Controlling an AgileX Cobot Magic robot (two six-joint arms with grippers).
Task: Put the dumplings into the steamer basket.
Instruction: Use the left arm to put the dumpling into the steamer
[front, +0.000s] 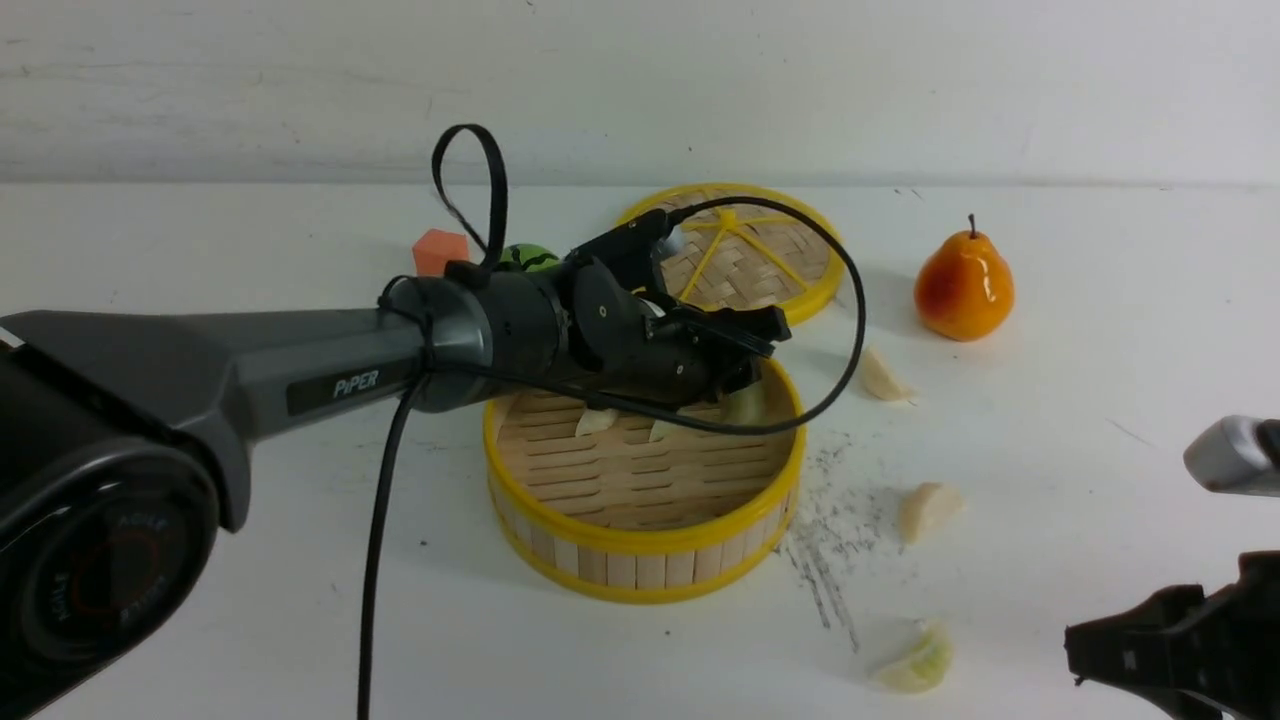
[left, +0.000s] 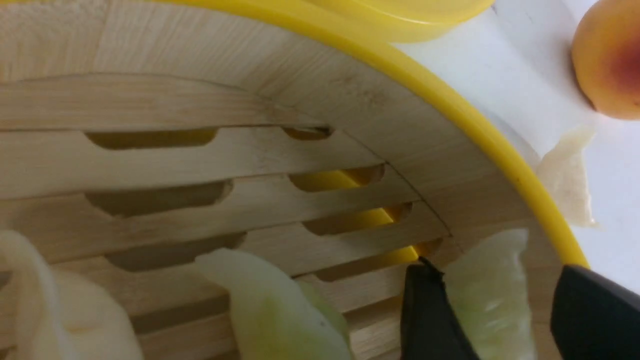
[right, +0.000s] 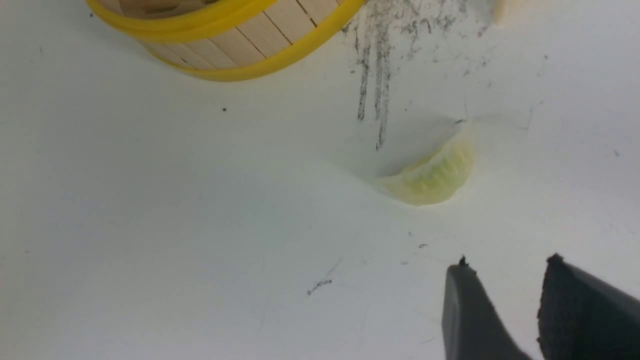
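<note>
Left claw (left: 495, 266) astride a green dumpling (left: 492, 302) inside steamer basket (left: 350, 85).

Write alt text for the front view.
The left pincer stands open around a green dumpling inside the basket, by its wall. Three more lie on the table to its right: a cream dumpling near the pear, another cream one, and a green one nearest the camera. The lid lies behind.
</note>
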